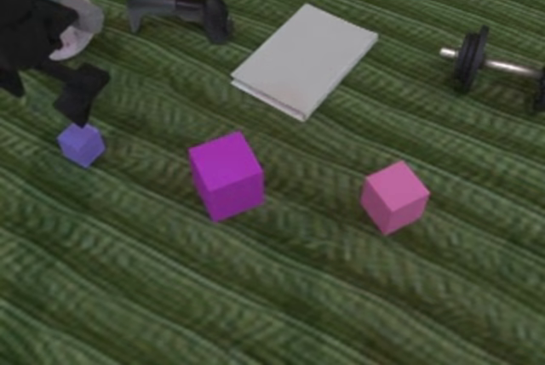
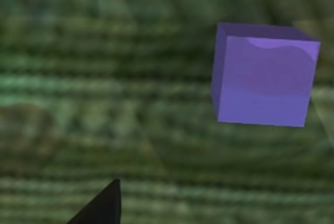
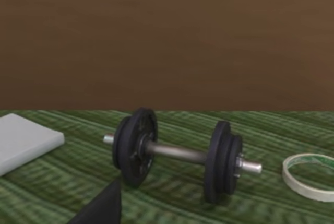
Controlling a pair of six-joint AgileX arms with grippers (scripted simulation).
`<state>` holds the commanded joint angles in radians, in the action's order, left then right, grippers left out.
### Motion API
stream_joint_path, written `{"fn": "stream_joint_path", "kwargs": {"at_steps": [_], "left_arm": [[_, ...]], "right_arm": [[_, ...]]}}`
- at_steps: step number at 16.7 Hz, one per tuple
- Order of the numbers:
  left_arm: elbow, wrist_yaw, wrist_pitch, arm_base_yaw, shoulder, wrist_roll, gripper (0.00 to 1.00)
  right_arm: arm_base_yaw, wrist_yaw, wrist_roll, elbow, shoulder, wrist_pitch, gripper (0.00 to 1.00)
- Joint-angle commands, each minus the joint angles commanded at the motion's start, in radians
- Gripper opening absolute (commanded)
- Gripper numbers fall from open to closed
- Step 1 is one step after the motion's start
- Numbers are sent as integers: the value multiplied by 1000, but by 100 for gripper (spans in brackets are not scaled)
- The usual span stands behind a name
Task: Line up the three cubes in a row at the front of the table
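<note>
On the table point(image 1: 281, 297), dark green ribbed cloth with a brown wooden edge along the far side:

Item 1, blue-violet cube point(image 1: 82, 144): smallest of the three, at the table's left, resting on the cloth. The left wrist view shows it point(image 2: 265, 75) close up, standing free on the cloth.

Item 2, magenta-purple cube point(image 1: 226, 174): largest, near the middle, well apart from the blue-violet cube and to its right.

Item 3, pink cube point(image 1: 393, 196): mid-sized, right of the magenta-purple one with a clear gap between them, slightly nearer the front.

Item 4, left gripper point(image 1: 81, 97): black, just behind the blue-violet cube at the far left; not gripping the cube. Whether its jaws are apart or together cannot be told.

Item 5, right gripper: outside the top view; only a dark fingertip point(image 3: 102, 205) shows in its own wrist view, and the state of its jaws cannot be told.

Item 6, grey-white book point(image 1: 305, 59): flat, behind the magenta-purple cube.

Item 7, dumbbell point(image 1: 494, 65): black plates on a metal bar, far right.

Item 8, dark handheld device point(image 1: 183, 13): far edge, left of the book.

Item 9, tape roll point(image 3: 310, 176): white, beside the dumbbell in the right wrist view.
</note>
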<state>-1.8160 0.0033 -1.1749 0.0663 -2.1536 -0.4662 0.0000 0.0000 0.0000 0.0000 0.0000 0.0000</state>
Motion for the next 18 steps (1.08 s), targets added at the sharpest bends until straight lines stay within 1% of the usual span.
{"fn": "stream_joint_path", "kwargs": {"at_steps": [4, 10, 12, 18], "left_arm": [[-116, 0, -57, 3, -115, -26, 100], [-114, 0, -54, -2, -118, -27, 100], [-84, 1, -17, 1, -129, -29, 100], [66, 1, 216, 2, -203, -30, 100]], "right_arm": [[0, 0, 0, 0, 0, 0, 100], [0, 0, 0, 0, 0, 0, 100], [0, 0, 0, 0, 0, 0, 100], [0, 0, 0, 0, 0, 0, 100]]}}
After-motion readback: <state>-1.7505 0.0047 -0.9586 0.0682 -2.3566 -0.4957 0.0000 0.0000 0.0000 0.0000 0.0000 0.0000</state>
